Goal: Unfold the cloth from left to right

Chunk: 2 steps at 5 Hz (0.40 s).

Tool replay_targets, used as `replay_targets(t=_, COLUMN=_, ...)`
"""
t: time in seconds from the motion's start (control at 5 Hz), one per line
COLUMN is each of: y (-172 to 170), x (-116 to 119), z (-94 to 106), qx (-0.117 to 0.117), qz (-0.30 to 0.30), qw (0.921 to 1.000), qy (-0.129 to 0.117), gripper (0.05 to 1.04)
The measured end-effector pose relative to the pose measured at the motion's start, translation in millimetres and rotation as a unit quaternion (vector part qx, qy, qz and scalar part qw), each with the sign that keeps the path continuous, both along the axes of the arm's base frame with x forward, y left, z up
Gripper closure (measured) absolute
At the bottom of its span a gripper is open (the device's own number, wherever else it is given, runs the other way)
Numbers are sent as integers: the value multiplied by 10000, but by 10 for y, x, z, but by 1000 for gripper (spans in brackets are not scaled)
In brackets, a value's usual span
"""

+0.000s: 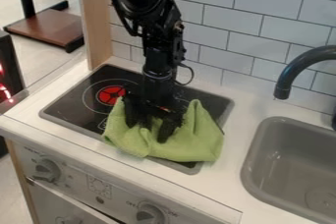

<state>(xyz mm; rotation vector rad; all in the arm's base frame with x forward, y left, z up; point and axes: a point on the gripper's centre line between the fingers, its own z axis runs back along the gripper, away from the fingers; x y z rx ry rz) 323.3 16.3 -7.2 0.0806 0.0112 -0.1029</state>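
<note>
Camera view, jaws down in fuzzy green cloth (199, 142), rumpled into peaked folds, glossy rectangular stovetop (73, 101) beneath

The black stove top (72, 102) with grey rim is set in the white bench (239, 115), and it carries a red ring mark (111, 95) near its left side. To the right there is a grey sink (272, 142), and a dark faucet (289, 75) bends down near its back edge. Behind stands a wall of white tiles (213, 16), with a wooden post (97, 21) at the left. On the front panel (85, 175) are two round knobs, one left (46, 170), one right (150, 214). Farther left, a brown board (51, 27) is low by the floor; the red glow (5, 93) at the edge is perhaps a lamp.
</note>
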Motion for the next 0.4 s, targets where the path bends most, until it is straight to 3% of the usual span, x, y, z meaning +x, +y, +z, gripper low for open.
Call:
replay_targets(t=0.2, y=-5, x=183, z=-24, qx=-40, qz=-206, qw=9998, qy=35, gripper=83)
replay_targets(t=0.4, y=-63, x=373, z=-35, qx=-233, qz=-317, qw=9992, qy=60, gripper=83)
